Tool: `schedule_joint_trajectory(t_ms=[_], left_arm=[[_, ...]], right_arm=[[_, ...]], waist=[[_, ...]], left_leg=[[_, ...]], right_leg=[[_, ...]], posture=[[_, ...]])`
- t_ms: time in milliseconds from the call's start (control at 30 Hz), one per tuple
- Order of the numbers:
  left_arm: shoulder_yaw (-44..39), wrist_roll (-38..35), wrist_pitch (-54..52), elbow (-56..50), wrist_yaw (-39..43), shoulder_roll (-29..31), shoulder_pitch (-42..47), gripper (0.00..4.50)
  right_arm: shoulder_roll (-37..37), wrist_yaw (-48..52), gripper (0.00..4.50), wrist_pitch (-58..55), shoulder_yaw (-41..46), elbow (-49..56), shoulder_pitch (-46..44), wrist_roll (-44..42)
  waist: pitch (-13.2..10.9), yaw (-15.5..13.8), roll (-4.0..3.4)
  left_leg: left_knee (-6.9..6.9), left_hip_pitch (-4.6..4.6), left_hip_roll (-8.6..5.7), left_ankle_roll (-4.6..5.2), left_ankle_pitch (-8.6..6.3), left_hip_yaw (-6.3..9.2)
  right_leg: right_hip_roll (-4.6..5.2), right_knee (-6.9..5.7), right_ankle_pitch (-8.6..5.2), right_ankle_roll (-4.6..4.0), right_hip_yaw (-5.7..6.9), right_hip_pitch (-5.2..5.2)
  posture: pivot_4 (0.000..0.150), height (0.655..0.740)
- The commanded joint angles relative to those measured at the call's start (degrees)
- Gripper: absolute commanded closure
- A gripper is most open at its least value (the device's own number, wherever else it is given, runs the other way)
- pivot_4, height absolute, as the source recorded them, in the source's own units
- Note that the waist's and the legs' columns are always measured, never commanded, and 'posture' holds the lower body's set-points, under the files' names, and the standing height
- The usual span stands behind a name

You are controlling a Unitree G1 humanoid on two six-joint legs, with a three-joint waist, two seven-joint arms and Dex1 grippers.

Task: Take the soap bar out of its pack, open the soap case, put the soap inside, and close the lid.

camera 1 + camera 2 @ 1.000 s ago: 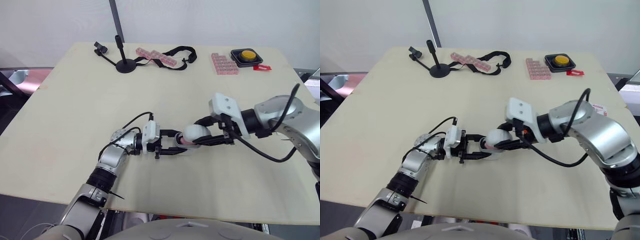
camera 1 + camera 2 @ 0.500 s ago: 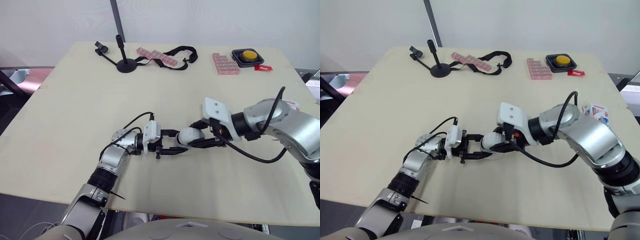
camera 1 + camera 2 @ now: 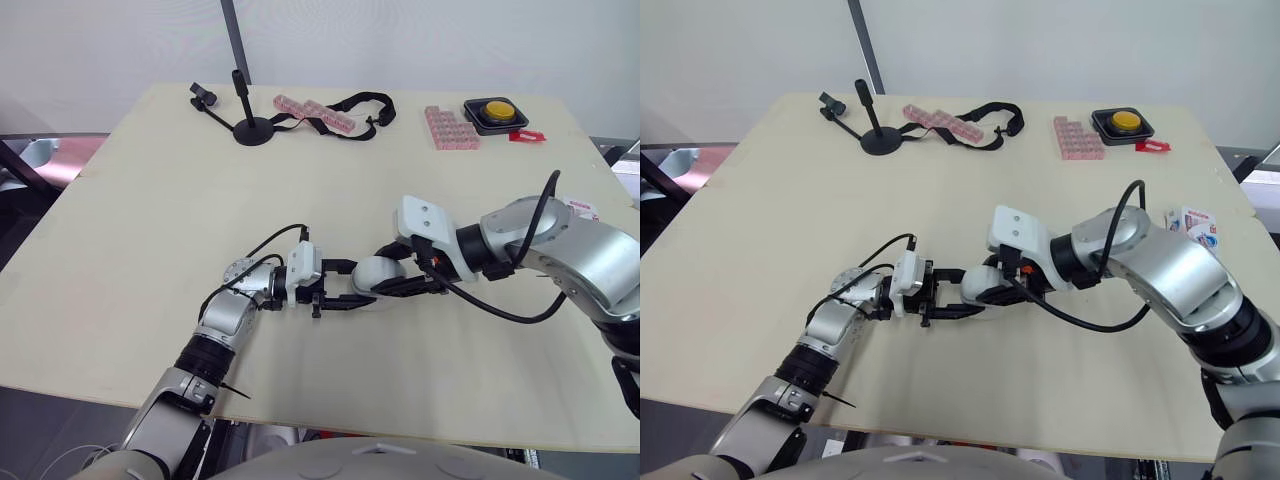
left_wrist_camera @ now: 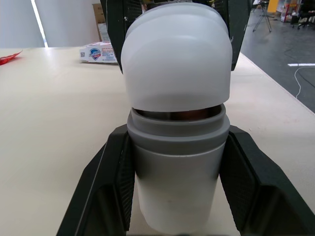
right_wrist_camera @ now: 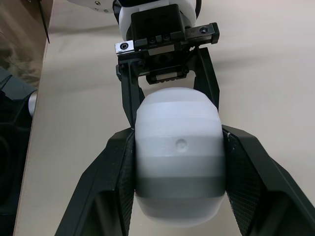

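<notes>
**Q:** Where's the case, and what are your pincers up to?

**Me:** Mid-table (image 3: pixel 150 200), held upright between my arms. I can't tell if it touches the tabletop. My left gripper (image 3: pixel 350 286) is clamped on the grey soap case base (image 4: pixel 177 182), a finger snug on each side. My right gripper (image 5: pixel 178 135) is closed round the white lid (image 4: pixel 177 59), which sits over the base's mouth with a thin gap showing. There's a dark sliver in that gap. I'd guess it's the soap (image 4: pixel 177 114), but I won't swear to it.

**Q:** What could bite you here?

**Me:** The lid going on cocked. If I push off-axis, the rim could jam or the base could twist out of my left fingers.

**Q:** Any branding?

**Me:** None on the case. The soap pack (image 3: pixel 1193 222) near the table's right edge has a blue-and-red logo, but the text is too small to read.
</notes>
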State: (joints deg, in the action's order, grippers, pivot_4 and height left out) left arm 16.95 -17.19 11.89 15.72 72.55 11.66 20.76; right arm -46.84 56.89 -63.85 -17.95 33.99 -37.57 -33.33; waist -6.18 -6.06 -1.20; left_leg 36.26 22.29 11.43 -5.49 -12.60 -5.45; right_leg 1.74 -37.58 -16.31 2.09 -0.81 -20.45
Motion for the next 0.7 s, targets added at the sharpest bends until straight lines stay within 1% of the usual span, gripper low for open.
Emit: schedule_joint_trajectory(t_ms=[33, 267, 700], left_arm=[[0.23, 0.89, -0.14, -0.44, -0.76, 0.34, -0.12, 2.61], [0.22, 0.93, -0.40, -0.62, -0.80, 0.50, -0.16, 2.61], [0.04, 1.24, -0.60, -0.78, -0.85, 0.44, -0.19, 2.61]], right_arm=[[0.05, 0.53, 2.54, -0.46, -1.28, 0.46, -0.41, -0.96], [-0.23, 1.03, 2.54, 0.09, -2.36, 1.18, -1.29, -0.70], [-1.67, 0.24, 2.54, 2.42, -4.70, 0.78, 2.44, 1.60]], waist=[[0.00, 0.00, 0.00], [0.00, -0.01, 0.00], [0.07, -0.01, 0.02]], left_leg=[[0.00, 0.00, 0.00, 0.00, 0.00, 0.00], [0.00, -0.01, 0.00, 0.00, 0.00, 0.00], [-0.01, -0.19, 0.01, -0.02, -0.01, -0.02]], right_leg=[[0.00, 0.00, 0.00, 0.00, 0.00, 0.00], [0.00, -0.02, 0.00, 0.00, -0.01, 0.00], [-0.01, -0.03, 0.00, 0.00, -0.05, 0.14]], posture=[[0.150, 0.7400], [0.150, 0.7400], [0.150, 0.7400]])
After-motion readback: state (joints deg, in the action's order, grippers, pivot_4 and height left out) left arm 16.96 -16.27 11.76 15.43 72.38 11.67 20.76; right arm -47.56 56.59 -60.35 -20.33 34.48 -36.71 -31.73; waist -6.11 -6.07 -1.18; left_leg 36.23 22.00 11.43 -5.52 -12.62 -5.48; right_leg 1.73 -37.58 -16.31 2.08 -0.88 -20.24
